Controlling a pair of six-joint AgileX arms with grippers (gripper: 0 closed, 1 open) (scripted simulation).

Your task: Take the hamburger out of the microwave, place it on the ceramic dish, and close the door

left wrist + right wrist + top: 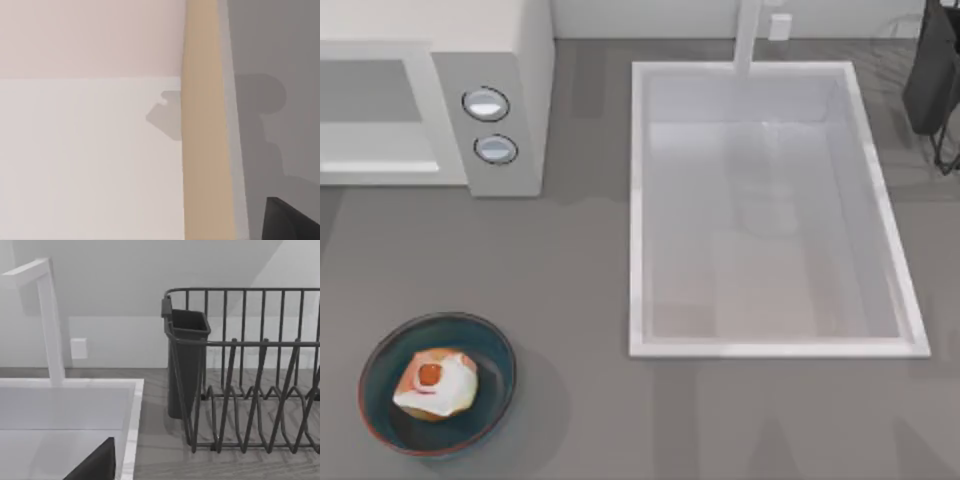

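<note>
Blue-glazed, the ceramic dish (437, 383) sits near the table's front left corner, the hamburger (436, 384) resting inside it. Farther back at the left stands the microwave (490, 110), its door (375, 165) apparently open. Neither gripper's opening can be told.

I'm looking down on a grey countertop (620, 420) that runs across the whole top view, with a white rectangular sink basin (770, 345) set into its centre and right and a white faucet (748, 35) rising at the basin's upper edge. At the upper right corner of that frame stands a dark wire dish rack (932, 75); the right wrist view shows its upright bars and a dark utensil cup (185, 360) hung on its end. A pale wall (125, 300) closes the scene behind the counter, carrying a small white wall plate (79, 348) near the faucet, and the light is soft and even.
</note>
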